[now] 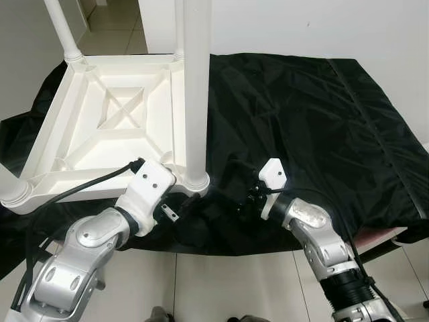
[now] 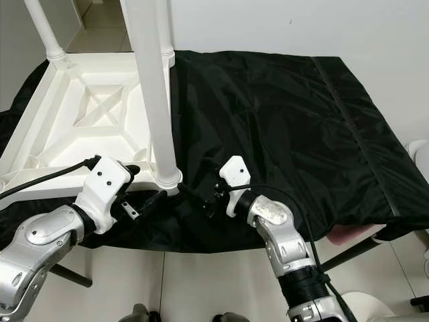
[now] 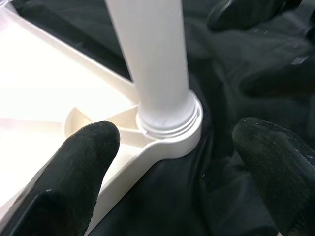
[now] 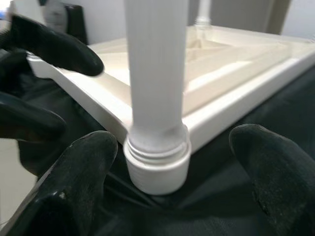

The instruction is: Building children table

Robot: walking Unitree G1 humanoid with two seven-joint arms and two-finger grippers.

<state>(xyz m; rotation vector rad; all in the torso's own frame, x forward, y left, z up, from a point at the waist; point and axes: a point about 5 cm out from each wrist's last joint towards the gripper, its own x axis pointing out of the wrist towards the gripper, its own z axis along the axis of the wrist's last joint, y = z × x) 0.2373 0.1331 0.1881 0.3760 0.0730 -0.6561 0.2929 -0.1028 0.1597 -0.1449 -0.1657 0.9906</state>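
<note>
A white plastic table [image 1: 100, 121] lies upside down on a black cloth. Its near-corner leg [image 1: 196, 87] stands upright in a round socket [image 1: 196, 180]. Ridged rings show where the leg [image 4: 156, 73] meets the socket [image 4: 157, 169]. My left gripper [image 1: 179, 206] is open just left of this socket, held above the cloth. In the left wrist view the gripper [image 3: 179, 142] has one finger on each side of the socket [image 3: 172, 132], not touching it. My right gripper [image 1: 236, 196] is open too and faces the same leg base from the right, fingers [image 4: 88, 162] apart from it.
Other legs [image 1: 64, 27] rise at the far corners, and one socket [image 1: 13, 191] is at the near left. The black cloth [image 1: 308, 114] spreads wrinkled to the right. Tiled floor [image 1: 221, 282] lies below the near edge. A white wall stands behind.
</note>
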